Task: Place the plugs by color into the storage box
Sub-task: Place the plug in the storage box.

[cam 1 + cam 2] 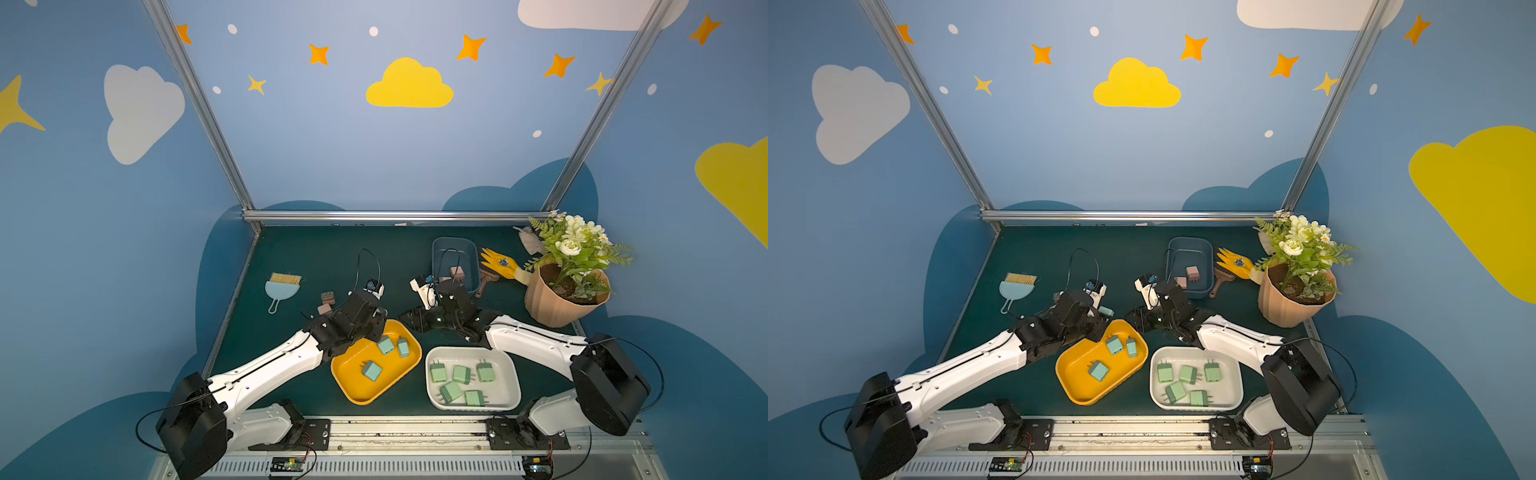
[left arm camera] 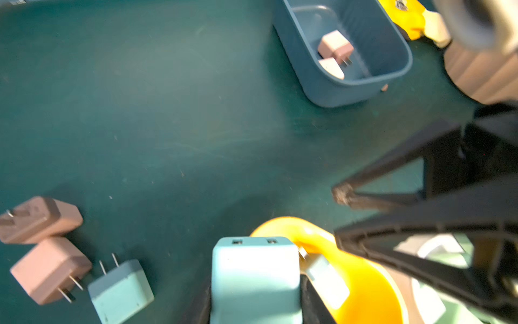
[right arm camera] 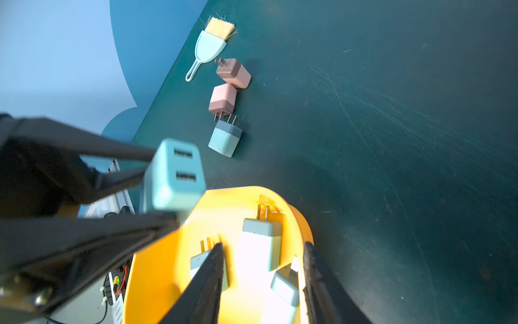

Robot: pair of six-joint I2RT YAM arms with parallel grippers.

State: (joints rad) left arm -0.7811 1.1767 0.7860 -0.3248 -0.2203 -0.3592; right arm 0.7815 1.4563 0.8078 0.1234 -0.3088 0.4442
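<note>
Left fingers [image 3: 117, 150] squeeze a light-blue plug [image 3: 175, 176] right at the edge of the yellow tray [image 3: 157, 275], where three blue plugs [image 3: 262, 241] lie. Right fingers [image 3: 208, 286] are spread apart over that tray, holding nothing. One loose blue plug [image 3: 225, 138] sits on the surface [image 3: 364, 140] beside two pink plugs [image 3: 232, 73].

Table [image 1: 316, 249] bears yellow tray [image 1: 353, 392], white tray [image 1: 505, 386], blue bin [image 1: 469, 266], loose plugs [image 1: 327, 297], dustpan [image 1: 282, 289], flowerpot [image 1: 548, 307].
</note>
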